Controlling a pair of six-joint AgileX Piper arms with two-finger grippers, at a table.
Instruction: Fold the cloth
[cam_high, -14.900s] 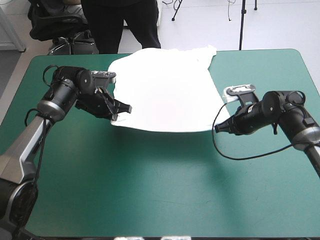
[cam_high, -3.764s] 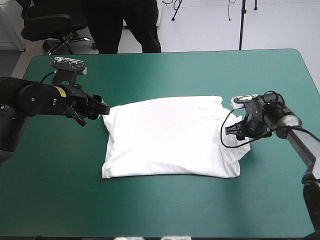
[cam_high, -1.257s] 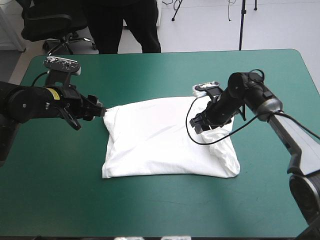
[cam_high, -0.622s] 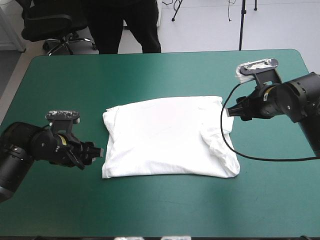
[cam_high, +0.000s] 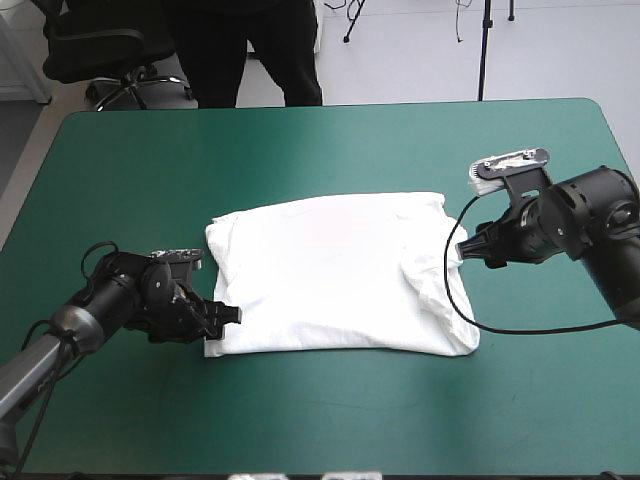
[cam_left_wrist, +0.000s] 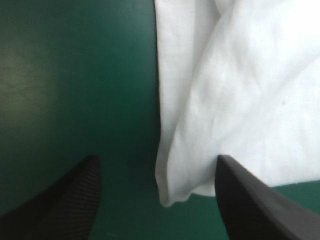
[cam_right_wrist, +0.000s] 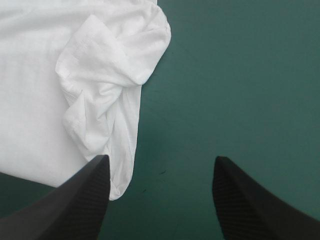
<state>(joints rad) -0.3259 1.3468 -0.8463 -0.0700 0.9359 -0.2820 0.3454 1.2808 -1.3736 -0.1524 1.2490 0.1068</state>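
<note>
Lying near the middle of the bench, the T-shirt is a white bundle of roughly rectangular outline, already doubled over itself. Its far, left and near edges run fairly straight. The right edge is untidy: a sleeve is bunched there in soft rolls and creases, and its hem trails out onto the teal-green cover. The cloth looks thin, limp and matte, and lies in more than one layer at the rims.

The left hand sits low at the near-left corner of the bundle, spread wide. One black finger is over bare cover and the other against the white cloth, so the rounded corner lies in the gap between them. Whether either finger touches the cloth I cannot tell. The right hand is also spread wide and holds nothing. It is just beside the right edge, toward the far corner, with its fingers well above the level of the sleeve's hem.

My reading is that one fold is finished and the grasp for the next is being set up. The left hand looks placed to pinch its corner; it would need to go low enough to catch every layer, since cloth this slack parts easily. The right hand would need a matching hold on the right side, and the rumpled sleeve probably wants tucking or gathering first, or the next crease will come out lumpy.
</note>
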